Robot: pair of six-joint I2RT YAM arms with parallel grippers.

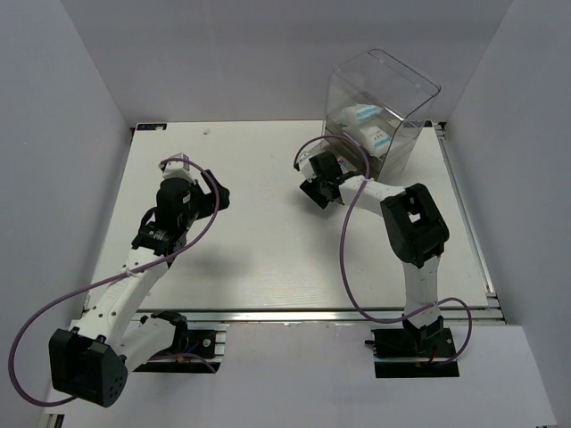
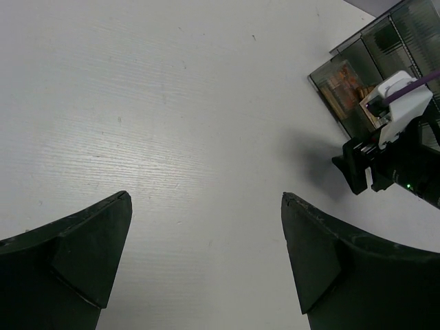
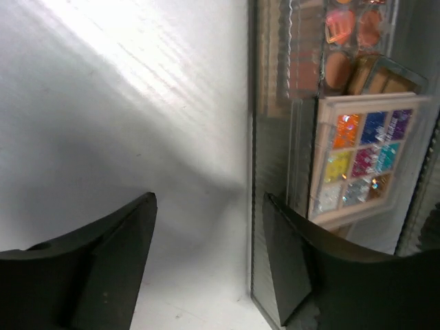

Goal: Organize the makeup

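Note:
A clear acrylic drawer box [image 1: 393,94] stands at the back right, with two white blue-printed pouches [image 1: 368,118] inside. Its low drawer [image 3: 267,172] is pulled out and holds makeup. One item is a palette of coloured glitter squares [image 3: 357,161]. Behind it lies a palette of pink and orange pans [image 3: 347,41]. My right gripper [image 3: 210,196] is open at the drawer's front wall. Its right finger [image 3: 289,268] lies against that wall and nothing is held. Over bare table at the left, my left gripper [image 2: 206,196] is wide open and empty. The round black jars are out of view.
The white table [image 1: 259,232] is ringed by grey walls and has a metal rail along its near edge [image 1: 294,314]. The left wrist view shows the right arm's wrist camera [image 2: 395,103] beside the open drawer [image 2: 340,82].

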